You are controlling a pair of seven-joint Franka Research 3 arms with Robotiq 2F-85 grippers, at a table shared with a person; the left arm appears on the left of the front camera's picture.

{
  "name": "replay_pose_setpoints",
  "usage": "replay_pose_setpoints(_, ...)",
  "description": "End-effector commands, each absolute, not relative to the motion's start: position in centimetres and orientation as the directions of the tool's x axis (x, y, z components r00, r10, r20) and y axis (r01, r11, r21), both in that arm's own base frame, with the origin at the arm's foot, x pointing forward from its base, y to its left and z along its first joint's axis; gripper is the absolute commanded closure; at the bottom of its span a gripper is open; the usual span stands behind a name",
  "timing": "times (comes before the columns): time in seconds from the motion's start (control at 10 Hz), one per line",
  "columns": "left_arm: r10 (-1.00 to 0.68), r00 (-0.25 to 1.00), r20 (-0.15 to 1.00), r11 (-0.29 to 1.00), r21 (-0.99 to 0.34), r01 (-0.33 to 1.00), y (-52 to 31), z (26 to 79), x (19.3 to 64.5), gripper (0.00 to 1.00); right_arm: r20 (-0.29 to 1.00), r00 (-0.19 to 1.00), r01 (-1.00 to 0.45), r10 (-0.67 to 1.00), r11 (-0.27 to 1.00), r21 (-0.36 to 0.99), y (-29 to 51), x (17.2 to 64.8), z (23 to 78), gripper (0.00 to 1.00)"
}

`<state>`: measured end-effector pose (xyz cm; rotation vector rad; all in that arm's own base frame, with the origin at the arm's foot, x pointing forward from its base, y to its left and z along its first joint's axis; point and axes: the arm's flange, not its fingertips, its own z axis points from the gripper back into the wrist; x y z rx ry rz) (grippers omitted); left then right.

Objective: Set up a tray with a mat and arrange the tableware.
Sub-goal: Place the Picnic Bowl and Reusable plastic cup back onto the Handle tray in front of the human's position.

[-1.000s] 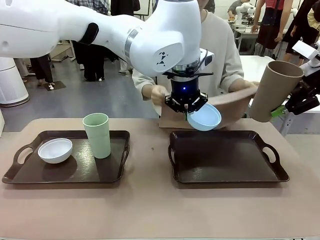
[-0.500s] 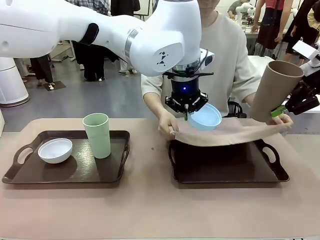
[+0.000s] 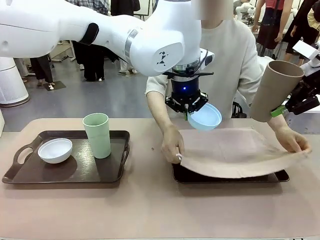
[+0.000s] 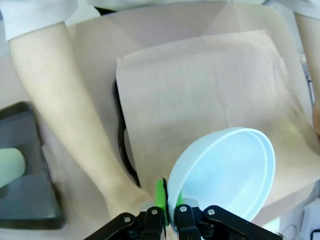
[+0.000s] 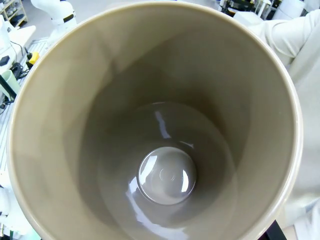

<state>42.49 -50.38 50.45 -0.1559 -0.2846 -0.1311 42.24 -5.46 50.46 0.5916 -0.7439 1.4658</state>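
Glossy tan tumbler (image 5: 165,150); matt cloth-like mat (image 3: 235,152); smooth bowl (image 4: 225,175)

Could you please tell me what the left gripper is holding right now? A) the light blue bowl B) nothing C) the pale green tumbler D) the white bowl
A: the left gripper is shut on the rim of the light blue bowl, held in the air above the mat.

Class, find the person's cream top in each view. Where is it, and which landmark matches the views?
Front view: the cream top is at upper centre, behind the light blue bowl.
Left wrist view: its sleeve fills the top left corner.
Right wrist view: its folds lie at the right edge, past the tan tumbler.
Landmark: the tan tumbler, right of the top in the front view.
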Motion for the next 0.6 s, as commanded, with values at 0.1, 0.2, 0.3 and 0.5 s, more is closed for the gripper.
replay_pose_setpoints(0.1,-0.115,0.949,0.293,0.98,-0.123,0.157,-50.39,50.61,42.62,0.97,0.748,-0.048,-0.995,0.662,0.032,-0.092,-5.41,42.29,50.43,0.82)
replay_pose_setpoints(0.2,-0.115,0.949,0.293,0.98,-0.123,0.157,-50.39,50.61,42.62,0.97,0.748,-0.048,-0.995,0.662,0.032,-0.092,-5.41,42.29,50.43,0.82)
replay_pose_setpoints(0.3,-0.115,0.949,0.293,0.98,-0.123,0.157,-50.39,50.61,42.62,0.97,0.748,-0.048,-0.995,0.662,0.032,-0.092,-5.41,42.29,50.43,0.82)
replay_pose_setpoints(0.5,-0.115,0.949,0.293,0.98,-0.123,0.157,-50.39,50.61,42.62,0.97,0.748,-0.048,-0.995,0.662,0.032,-0.092,-5.41,42.29,50.43,0.82)
